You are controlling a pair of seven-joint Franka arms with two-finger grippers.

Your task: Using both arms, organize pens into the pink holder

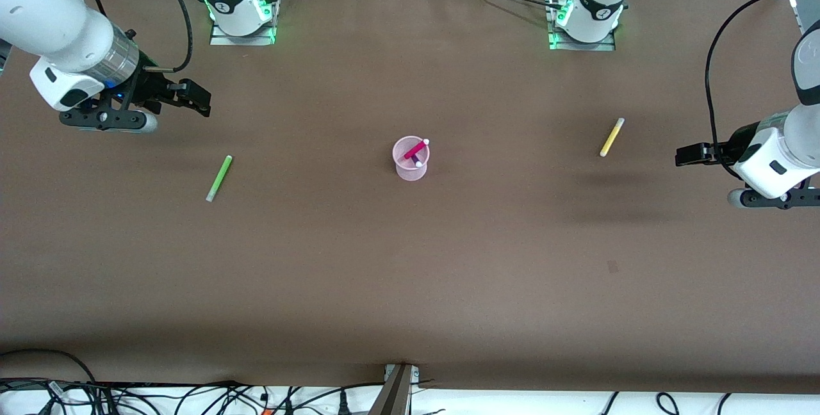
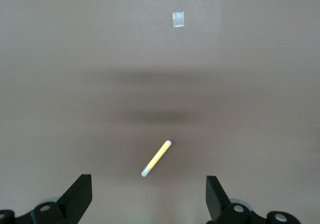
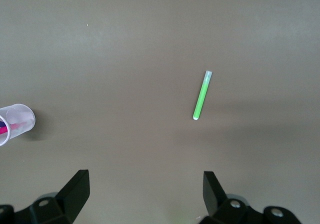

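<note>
The pink holder (image 1: 410, 168) stands upright mid-table with a magenta pen (image 1: 416, 148) and a dark purple pen (image 1: 417, 161) leaning inside it. A green pen (image 1: 219, 178) lies flat toward the right arm's end of the table. My right gripper (image 1: 195, 98) hangs open and empty over bare table short of it; its wrist view shows the green pen (image 3: 202, 95) and the holder (image 3: 19, 118) ahead of the gripper (image 3: 145, 191). A yellow pen (image 1: 612, 137) lies toward the left arm's end. My left gripper (image 1: 685, 155) is open and empty over the table beside it, with the yellow pen (image 2: 156, 158) just ahead of the gripper (image 2: 149, 194).
The brown table (image 1: 410, 287) carries a small square patch (image 1: 613, 266) nearer the front camera than the yellow pen. Cables run along the table's front edge (image 1: 192, 396), and a bracket (image 1: 400, 380) is fixed at its middle.
</note>
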